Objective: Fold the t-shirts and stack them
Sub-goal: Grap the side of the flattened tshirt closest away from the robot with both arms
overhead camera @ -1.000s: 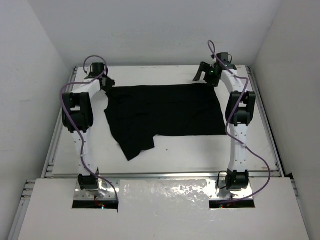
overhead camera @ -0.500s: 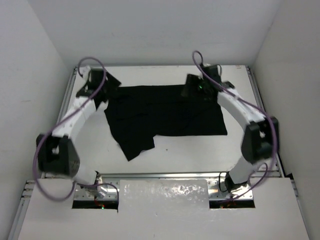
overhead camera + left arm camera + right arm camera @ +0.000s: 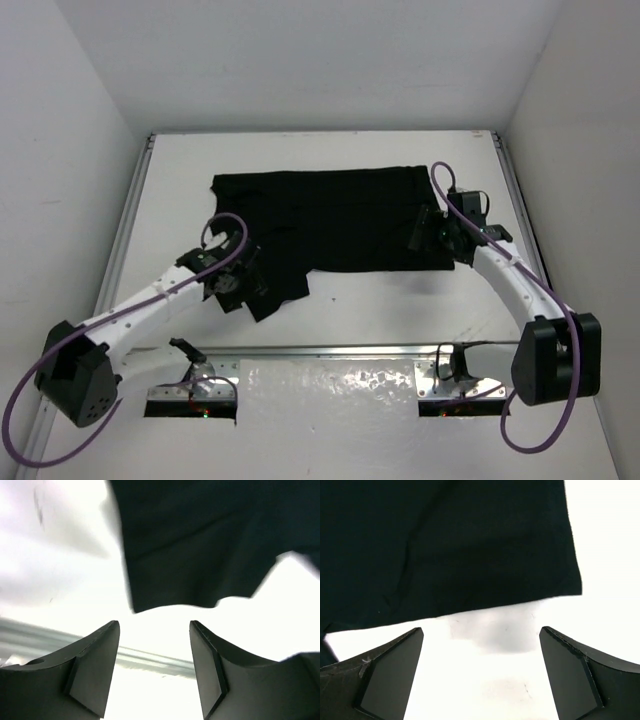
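Note:
The black t-shirt (image 3: pixel 330 220) lies spread flat on the white table, with one sleeve flap reaching toward the near left. My left gripper (image 3: pixel 240 285) is open and empty, low over that near-left flap; in the left wrist view the flap's edge (image 3: pixel 200 565) lies just beyond my open fingers (image 3: pixel 95 675). My right gripper (image 3: pixel 428 235) is open and empty at the shirt's near right corner; in the right wrist view the shirt's hem (image 3: pixel 470 560) lies just ahead of the wide-apart fingers (image 3: pixel 390 675).
A metal rail (image 3: pixel 330 350) runs along the table's near edge, with the arm bases behind it. White walls close in the table on the left, back and right. Purple cables loop off both arms.
Both arms have swung from the shirt's far corners back to its near edge. The left gripper now sits at the near-left flap, the right at the near-right corner. The shirt's far edge lies as before.

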Controlling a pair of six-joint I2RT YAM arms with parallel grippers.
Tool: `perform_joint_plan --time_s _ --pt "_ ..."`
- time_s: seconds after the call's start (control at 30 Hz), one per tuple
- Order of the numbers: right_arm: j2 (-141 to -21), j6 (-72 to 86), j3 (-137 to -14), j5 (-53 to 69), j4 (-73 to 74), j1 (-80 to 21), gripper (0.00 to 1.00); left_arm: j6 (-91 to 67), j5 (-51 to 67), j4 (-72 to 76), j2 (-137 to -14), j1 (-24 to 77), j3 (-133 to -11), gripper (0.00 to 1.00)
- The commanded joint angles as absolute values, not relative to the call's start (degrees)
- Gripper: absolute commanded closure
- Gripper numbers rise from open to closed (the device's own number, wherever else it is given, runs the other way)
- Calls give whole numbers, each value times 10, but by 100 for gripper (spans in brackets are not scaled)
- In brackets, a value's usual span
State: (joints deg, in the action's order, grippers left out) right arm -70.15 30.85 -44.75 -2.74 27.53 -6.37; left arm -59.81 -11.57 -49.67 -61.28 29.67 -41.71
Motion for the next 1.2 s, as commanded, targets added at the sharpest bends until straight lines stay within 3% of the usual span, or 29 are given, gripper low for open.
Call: perform_joint_plan --time_s 0.0,0.17,0.5,0.83,0.9,1.07,1.17 --pt "-711 292 -465 -16 250 -55 1 -629 -106 -522 -648 339 -410 44" --pt "-730 272 -490 -8 263 -24 1 -664 -133 -537 -709 392 -388 45" --pt "-729 264 -489 23 248 -15 1 -636 -114 -385 -804 399 -367 53" --pt "-709 264 -483 59 233 -16 1 -638 -153 -363 -790 399 -338 57" --pt "-707 265 -481 59 230 -15 1 -639 -158 -353 -792 398 -325 74" --pt "-699 265 -480 62 230 -15 1 -641 -180 -346 -793 395 -313 97" --pt "-701 262 -483 78 228 -15 1 -630 -174 -338 -781 391 -310 100"
